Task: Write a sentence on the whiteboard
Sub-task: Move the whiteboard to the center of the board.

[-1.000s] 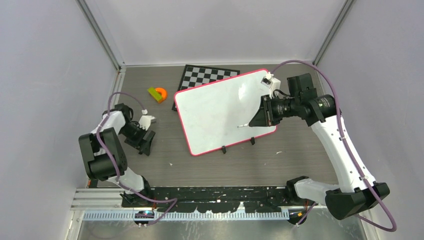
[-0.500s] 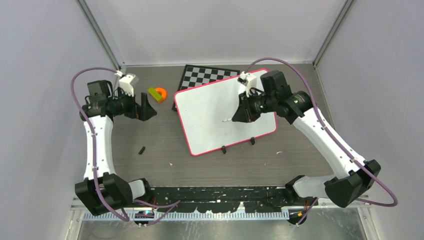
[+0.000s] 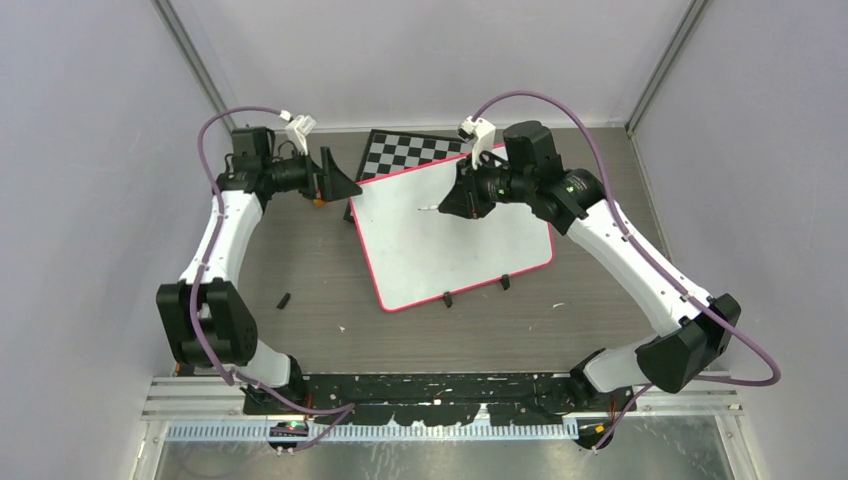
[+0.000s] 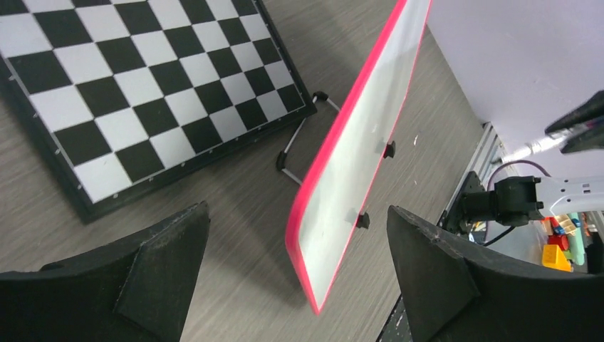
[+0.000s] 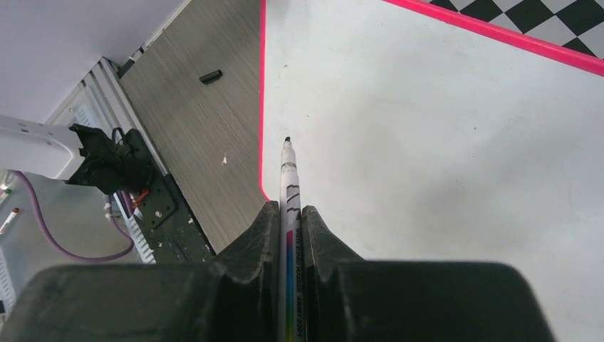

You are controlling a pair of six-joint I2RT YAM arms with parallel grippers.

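Top external view: the whiteboard (image 3: 450,250) sits askew on the middle of the counter (image 3: 560,320), partly hiding the checkerboard (image 3: 405,152) behind it. The right gripper (image 3: 458,203) is clamped tight on a marker (image 5: 288,178), its tip over the board near the pink frame; whether it touches cannot be told. The left gripper (image 4: 295,242) is spread wide with nothing in it, just beside the board's far left corner. The board leans on a wire stand (image 4: 295,153).

the whiteboard (image 3: 450,240) sits mid-counter (image 3: 500,325), its far edge overlapping the checkerboard (image 3: 405,150) behind it. my left tool (image 3: 338,180) hangs by its far left corner. my right tool (image 3: 448,203) is over its far half, the marker (image 3: 428,209) pointing left. a small cap (image 3: 284,299) lies on the counter left of the board.
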